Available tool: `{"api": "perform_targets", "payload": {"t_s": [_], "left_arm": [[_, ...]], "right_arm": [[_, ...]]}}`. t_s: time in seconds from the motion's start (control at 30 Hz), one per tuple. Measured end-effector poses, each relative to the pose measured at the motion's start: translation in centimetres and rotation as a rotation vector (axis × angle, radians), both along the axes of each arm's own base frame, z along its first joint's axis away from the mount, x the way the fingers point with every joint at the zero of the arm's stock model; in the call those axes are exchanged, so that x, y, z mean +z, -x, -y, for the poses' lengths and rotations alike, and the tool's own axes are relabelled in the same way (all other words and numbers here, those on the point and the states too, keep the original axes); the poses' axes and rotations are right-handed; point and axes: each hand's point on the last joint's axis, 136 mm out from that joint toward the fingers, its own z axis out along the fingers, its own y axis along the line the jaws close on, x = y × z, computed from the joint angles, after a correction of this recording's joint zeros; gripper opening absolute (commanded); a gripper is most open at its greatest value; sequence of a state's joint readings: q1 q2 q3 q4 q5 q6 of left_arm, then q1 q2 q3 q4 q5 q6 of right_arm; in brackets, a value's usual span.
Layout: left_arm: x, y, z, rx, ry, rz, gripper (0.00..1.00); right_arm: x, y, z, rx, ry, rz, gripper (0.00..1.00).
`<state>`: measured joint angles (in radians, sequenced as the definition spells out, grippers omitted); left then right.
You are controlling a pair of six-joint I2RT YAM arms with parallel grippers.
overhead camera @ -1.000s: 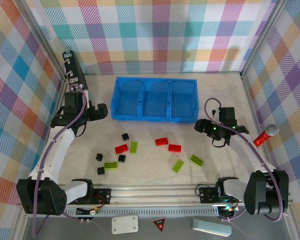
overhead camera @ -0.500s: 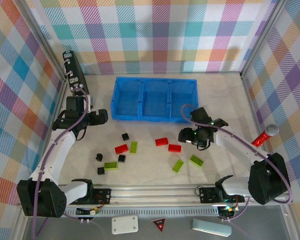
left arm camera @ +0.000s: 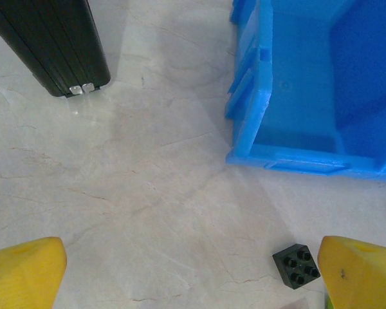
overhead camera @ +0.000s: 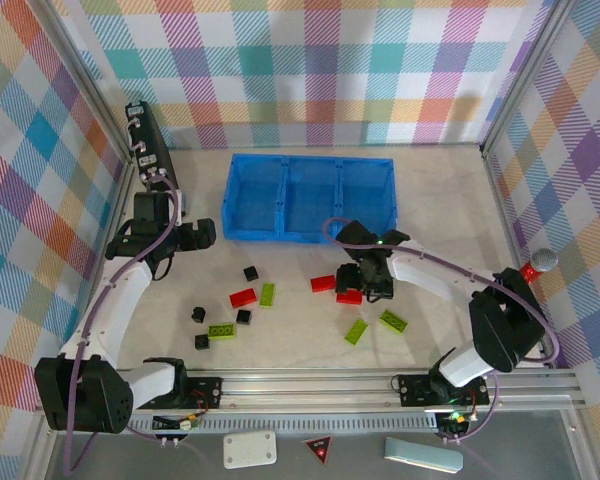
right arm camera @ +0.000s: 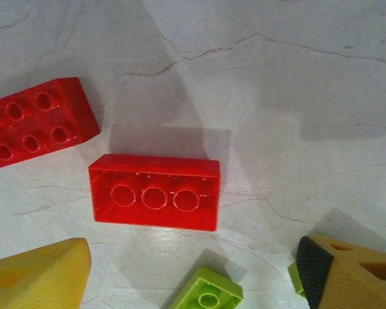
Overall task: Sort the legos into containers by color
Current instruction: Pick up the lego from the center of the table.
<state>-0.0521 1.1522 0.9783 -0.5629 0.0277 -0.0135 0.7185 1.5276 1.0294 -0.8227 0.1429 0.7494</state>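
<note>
A: Right gripper first. State?
B: Spread wide, nothing in it. Its yellow fingers sit in the two bottom corners of the wrist view.
A: Nearest brick?
B: Red brick, hollow side up, flat on the table at 12 o'clock from the gap. It touches neither finger. Second red brick is at 10 o'clock from that one, near but apart. Lime brick is at 6 o'clock, cut off by the frame edge.
A: Top view?
B: The gripper hangs over those two reds, right of the table's middle. Can't tell its height from there.
A: Left gripper?
B: Also wide, holding nothing, fingers in the bottom corners of its wrist view. Black cube is at 3 o'clock from the gap, studs up, just beside the finger on that side. Can't tell if they touch.
A: Farther out?
B: Blue tray corner at 1 o'clock, black case at 11 o'clock, both well apart from the fingers.
A: Where's the rest?
B: In the top view the tray lies at 12 o'clock, three compartments in a row. The bricks are loose on the table at 6 o'clock from it. Third red brick is left of centre, with a green brick just beside it at 3 o'clock.
</note>
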Motion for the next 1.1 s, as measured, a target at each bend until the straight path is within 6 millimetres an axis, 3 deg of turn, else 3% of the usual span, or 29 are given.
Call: {"api": "perform_targets", "payload": {"t_s": [0.37, 1.1], "left_arm": [[-0.1, 0.0, -0.3, 0.013, -0.025, -0.001, 1.00], [-0.7, 0.0, -0.6, 0.023, -0.040, -0.025, 1.00]], "right_arm": [[-1.1, 0.1, -2.0, -0.014, 0.042, -0.017, 0.90], [-3.6, -0.1, -1.8, -0.077, 0.096, -0.045, 0.82]]}}
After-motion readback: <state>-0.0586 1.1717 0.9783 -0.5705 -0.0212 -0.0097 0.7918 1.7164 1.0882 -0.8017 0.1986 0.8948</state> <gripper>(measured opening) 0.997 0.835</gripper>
